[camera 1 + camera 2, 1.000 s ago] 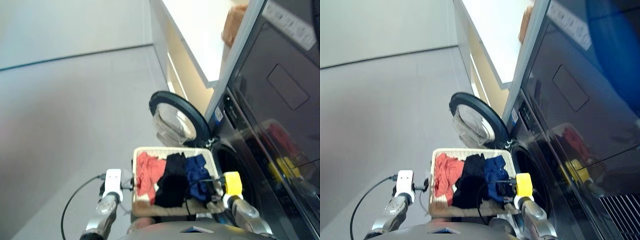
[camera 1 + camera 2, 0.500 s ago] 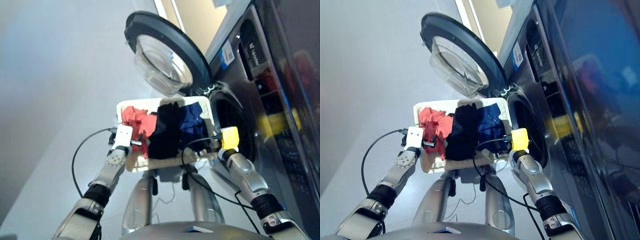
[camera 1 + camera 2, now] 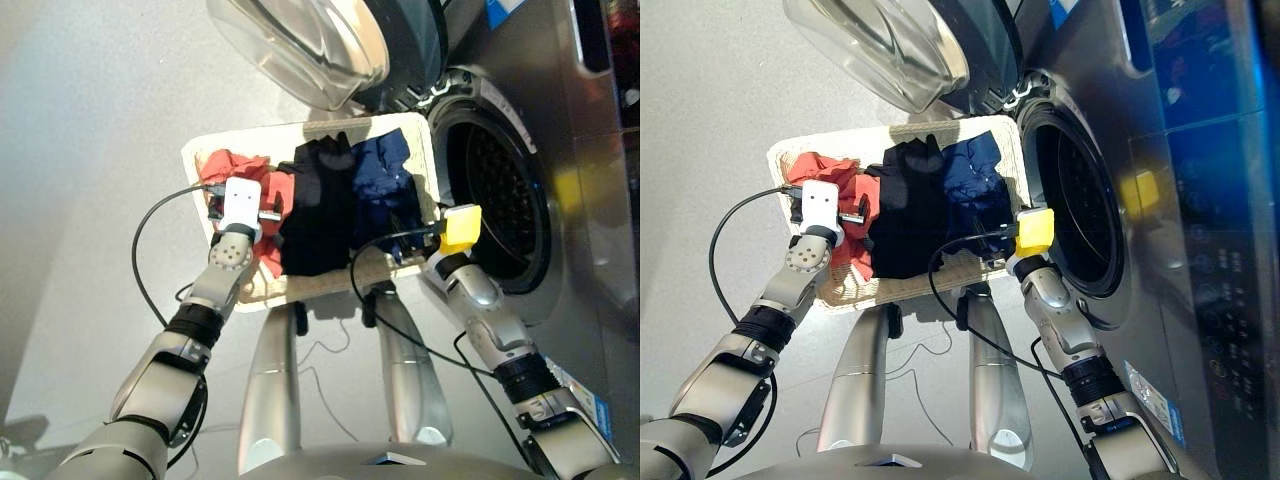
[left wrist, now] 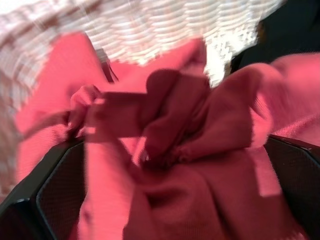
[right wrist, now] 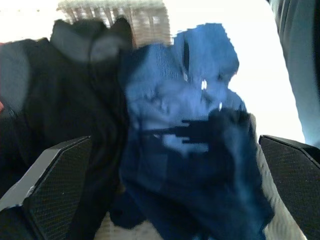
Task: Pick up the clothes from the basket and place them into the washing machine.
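The cream woven basket (image 3: 318, 132) sits on the floor in front of the washing machine (image 3: 590, 180). The machine's drum mouth (image 3: 497, 207) is uncovered and its glass door (image 3: 300, 40) is swung wide. The clothes lie side by side in the basket: a coral-red garment (image 3: 232, 164), a black one (image 3: 315, 205) and a navy one (image 3: 385, 180). My left gripper (image 3: 268, 211) is low over the coral-red garment (image 4: 165, 120), open, with cloth bunched between its fingers (image 4: 50, 195). At the basket's near right corner my right gripper (image 3: 412, 246) hangs open above the navy garment (image 5: 185, 115).
The open door overhangs the far side of the basket. Black cables (image 3: 150, 250) loop from both wrists beside and below the basket. Grey floor (image 3: 80, 120) stretches to the left. The machine's front panel (image 3: 1230, 200) fills the right side.
The camera has tilted down, so the whole picture shifted. My left gripper has moved from beside the basket's left rim to over the coral-red garment. The right gripper stays at the near right corner.
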